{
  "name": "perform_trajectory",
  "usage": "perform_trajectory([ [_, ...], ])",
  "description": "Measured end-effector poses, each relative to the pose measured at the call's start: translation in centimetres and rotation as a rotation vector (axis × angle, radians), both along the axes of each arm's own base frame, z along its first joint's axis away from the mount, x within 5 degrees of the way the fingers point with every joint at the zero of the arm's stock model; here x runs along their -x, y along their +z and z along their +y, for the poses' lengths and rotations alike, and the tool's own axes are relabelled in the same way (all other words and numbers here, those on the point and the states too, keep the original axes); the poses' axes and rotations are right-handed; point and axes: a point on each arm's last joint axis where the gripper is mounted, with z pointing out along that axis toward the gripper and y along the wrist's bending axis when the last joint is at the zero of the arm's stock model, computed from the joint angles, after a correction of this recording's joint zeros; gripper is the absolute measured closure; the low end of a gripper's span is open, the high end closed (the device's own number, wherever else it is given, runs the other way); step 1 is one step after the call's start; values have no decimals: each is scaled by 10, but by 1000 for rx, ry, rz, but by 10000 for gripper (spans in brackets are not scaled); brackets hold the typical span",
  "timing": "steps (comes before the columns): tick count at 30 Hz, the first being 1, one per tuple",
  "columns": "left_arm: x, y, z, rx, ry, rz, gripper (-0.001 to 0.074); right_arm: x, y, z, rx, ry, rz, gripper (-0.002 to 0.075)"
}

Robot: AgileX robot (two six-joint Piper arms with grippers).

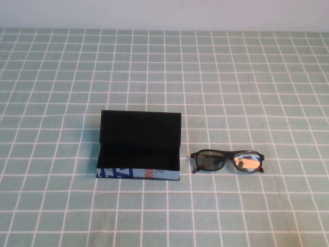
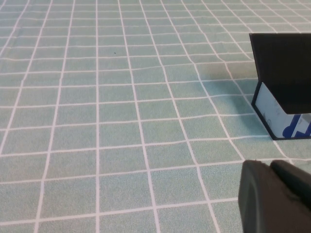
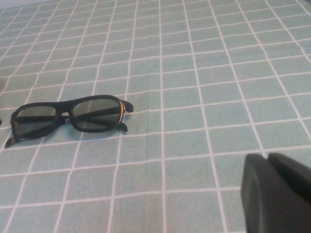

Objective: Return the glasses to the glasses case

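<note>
The glasses case stands open at the table's middle, its lid upright at the back and its black inside empty; the light blue printed front faces me. The black glasses lie folded on the cloth just right of the case, lenses facing me. Neither gripper shows in the high view. My left gripper is shut and empty, off to the left of the case. My right gripper is shut and empty, a short way right of the glasses.
A green cloth with a white grid covers the whole table. A pale wall runs along the far edge.
</note>
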Motion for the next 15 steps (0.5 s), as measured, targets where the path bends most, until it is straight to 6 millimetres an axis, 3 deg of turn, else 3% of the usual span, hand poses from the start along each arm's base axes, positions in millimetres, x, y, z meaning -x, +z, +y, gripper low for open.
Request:
perform_trajectory([
  [15,-1,0,2,-70,5,-17,733,0,0,0,0,0,0,737],
])
